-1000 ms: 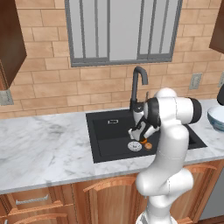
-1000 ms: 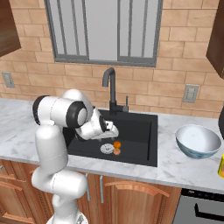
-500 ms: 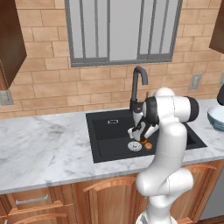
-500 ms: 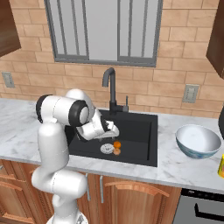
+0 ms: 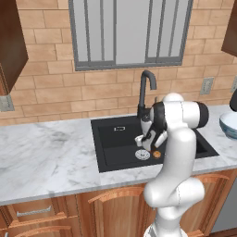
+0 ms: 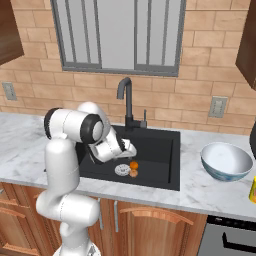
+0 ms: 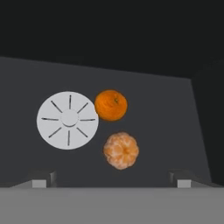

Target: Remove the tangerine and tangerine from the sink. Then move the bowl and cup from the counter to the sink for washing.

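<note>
Two tangerines lie on the black sink (image 7: pixel 166 122) floor beside the silver drain (image 7: pixel 68 120). One is bright orange (image 7: pixel 111 105), the other duller and tan-orange (image 7: pixel 121 150). My gripper (image 7: pixel 111 180) hangs open just above and short of them, its fingertips (image 7: pixel 41 179) spread wide with nothing between. From the right base view the gripper (image 6: pixel 129 149) is down inside the sink (image 6: pixel 160 145), over the tangerines (image 6: pixel 133 165). The white bowl (image 6: pixel 226 161) and the yellow cup (image 6: pixel 253 190) stand on the counter (image 6: pixel 200 190) to the right.
The dark curved faucet (image 6: pixel 125 95) rises behind the sink, close to my arm. Marble counter (image 5: pixel 46 157) stretches to the left of the sink (image 5: pixel 115 139). A brick wall and a window close off the back. The bowl (image 5: pixel 229 125) sits at the right edge.
Almost nothing differs: the hand has edged slightly over the tangerines inside the sink, jaws as wide as before.
</note>
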You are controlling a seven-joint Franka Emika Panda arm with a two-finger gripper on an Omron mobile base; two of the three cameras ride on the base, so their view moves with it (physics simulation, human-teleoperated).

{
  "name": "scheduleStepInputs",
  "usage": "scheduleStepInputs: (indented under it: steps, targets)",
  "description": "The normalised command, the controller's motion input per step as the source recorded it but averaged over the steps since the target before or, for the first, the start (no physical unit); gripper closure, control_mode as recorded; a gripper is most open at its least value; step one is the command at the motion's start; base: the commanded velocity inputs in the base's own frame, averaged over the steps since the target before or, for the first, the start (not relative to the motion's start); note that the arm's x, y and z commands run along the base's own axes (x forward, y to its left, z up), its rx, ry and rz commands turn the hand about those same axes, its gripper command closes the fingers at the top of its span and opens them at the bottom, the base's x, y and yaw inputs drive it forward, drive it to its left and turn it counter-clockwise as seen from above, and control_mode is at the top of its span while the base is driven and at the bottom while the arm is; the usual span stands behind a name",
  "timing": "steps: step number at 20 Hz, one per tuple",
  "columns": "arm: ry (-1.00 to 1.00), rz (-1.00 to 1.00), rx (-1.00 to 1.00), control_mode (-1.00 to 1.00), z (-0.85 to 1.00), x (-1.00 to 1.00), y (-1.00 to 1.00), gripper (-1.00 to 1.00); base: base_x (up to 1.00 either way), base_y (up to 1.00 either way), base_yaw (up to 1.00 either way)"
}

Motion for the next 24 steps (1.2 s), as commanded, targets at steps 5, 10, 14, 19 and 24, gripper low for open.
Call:
scheduleStepInputs:
  steps: [5,10,14,19,24]
  targets:
    - [-0.05,0.00,0.00,-1.00,-0.11,0.01,0.00,-1.00,0.00,0.00,0.00]
    - [-0.07,0.00,0.00,-1.00,-0.09,0.06,0.00,-1.00,0.00,0.00,0.00]
    - [-0.05,0.00,-0.01,-1.00,-0.08,0.09,0.00,-1.00,0.00,0.00,0.00]
    - [-0.01,0.00,0.00,-1.00,-0.06,0.06,-0.02,-1.00,0.00,0.00,0.00]
    - [0.00,0.00,0.00,-1.00,-0.08,0.03,-0.01,-1.00,0.00,0.00,0.00]
